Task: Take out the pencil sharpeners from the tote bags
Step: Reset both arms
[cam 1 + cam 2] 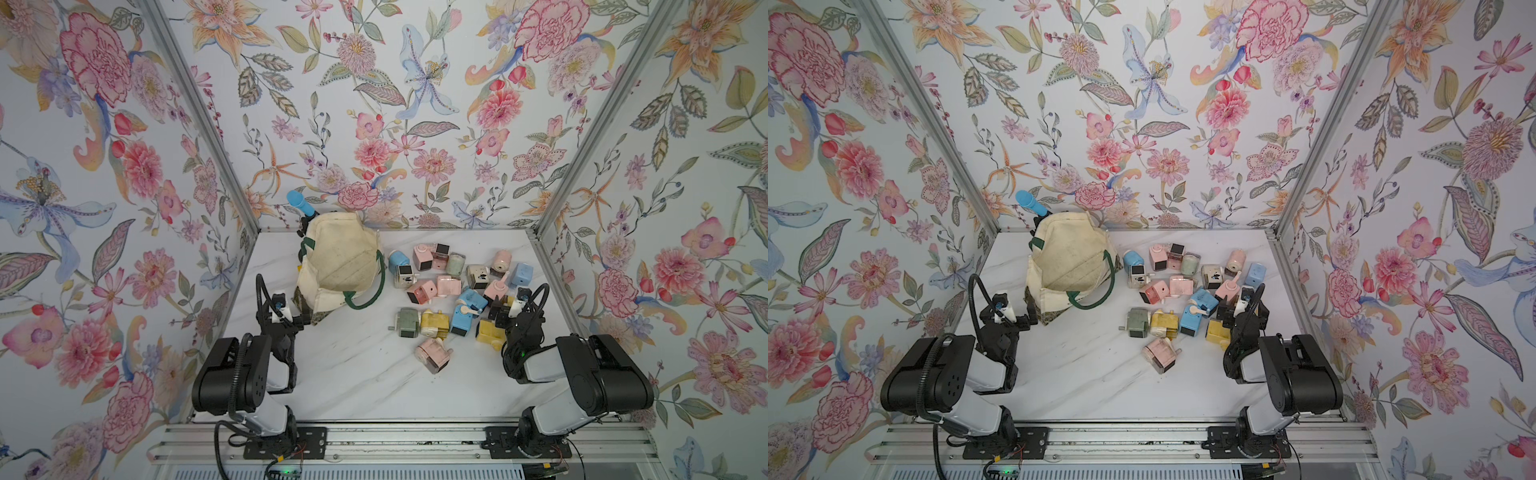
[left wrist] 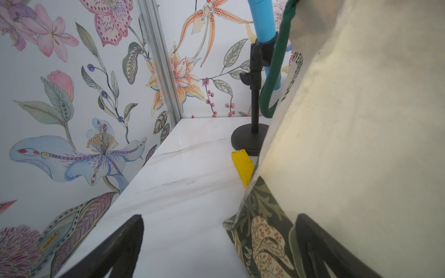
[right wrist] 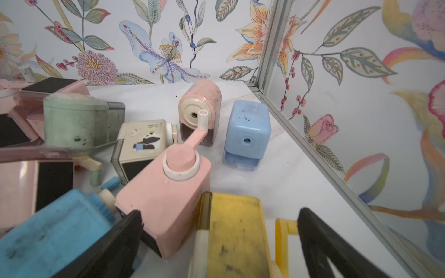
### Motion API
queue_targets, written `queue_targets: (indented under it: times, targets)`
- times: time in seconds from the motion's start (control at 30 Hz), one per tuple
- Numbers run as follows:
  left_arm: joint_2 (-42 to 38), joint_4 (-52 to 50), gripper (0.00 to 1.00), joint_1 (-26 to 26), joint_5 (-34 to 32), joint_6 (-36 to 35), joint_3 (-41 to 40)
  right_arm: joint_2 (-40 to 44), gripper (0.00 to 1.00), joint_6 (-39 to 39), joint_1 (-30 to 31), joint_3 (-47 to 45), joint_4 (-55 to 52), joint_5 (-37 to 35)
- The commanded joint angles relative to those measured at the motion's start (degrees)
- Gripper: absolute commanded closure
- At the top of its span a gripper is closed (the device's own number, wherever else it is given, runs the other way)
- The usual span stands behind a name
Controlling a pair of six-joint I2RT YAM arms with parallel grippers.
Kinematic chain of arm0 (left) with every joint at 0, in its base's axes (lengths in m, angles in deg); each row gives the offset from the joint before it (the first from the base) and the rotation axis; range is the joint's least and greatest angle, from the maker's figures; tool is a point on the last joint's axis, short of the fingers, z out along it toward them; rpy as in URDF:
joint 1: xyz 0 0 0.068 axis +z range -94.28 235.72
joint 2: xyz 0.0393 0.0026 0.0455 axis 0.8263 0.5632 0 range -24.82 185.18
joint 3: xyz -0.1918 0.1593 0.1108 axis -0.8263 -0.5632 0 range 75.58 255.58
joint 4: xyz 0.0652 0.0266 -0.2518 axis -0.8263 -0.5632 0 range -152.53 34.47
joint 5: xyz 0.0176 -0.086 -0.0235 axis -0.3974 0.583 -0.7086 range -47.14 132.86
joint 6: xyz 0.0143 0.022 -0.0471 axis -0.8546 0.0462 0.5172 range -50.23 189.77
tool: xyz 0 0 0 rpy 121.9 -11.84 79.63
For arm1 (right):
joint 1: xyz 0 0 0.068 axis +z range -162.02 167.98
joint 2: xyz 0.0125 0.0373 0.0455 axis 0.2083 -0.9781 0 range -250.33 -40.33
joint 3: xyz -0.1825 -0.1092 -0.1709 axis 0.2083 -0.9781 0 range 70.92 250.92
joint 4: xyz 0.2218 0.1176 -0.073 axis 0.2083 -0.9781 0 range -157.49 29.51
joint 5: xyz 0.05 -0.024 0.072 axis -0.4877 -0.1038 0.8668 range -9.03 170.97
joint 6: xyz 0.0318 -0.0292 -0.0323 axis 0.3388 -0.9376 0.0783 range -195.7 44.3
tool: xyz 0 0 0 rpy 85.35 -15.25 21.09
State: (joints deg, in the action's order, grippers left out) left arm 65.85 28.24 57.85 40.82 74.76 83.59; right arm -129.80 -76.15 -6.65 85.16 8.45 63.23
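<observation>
Tote bag [image 1: 338, 257]: cream canvas, dk green handles, green leafy band w/ cream flowers at btm. Pencil sharpeners [image 1: 449, 286] at its 3 o'clock: pastel pink, blue, yellow, sage, cream, some w/ black faces. Bench [image 1: 353, 374] white marble, grey veins. My fingers [image 2: 120, 245] black.

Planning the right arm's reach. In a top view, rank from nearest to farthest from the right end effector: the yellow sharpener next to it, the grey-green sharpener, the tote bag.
1. Yellow sharpener: beside the right end effector.
2. Grey-green sharpener: centre, to its left.
3. Tote bag: far left, toward the back.
</observation>
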Motion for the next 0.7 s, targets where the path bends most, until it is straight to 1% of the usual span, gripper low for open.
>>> queue_targets:
  times: [0.0, 0.1, 0.67]
  targets:
    - [-0.5, -0.1, 0.00, -1.2, -3.8, -2.6, 0.9, 0.6, 0.00, 0.2, -0.9, 1.5, -3.0, 0.4]
    - [-0.5, -0.4, 0.00, -1.3, -2.9, -3.0, 0.9, 0.7, 0.00, 0.1, -1.0, 1.3, -2.8, 0.3]
    - [-0.5, -0.4, 0.00, -1.4, -2.9, -3.0, 0.9, 0.6, 0.00, 0.1, -1.0, 1.4, -3.0, 0.4]
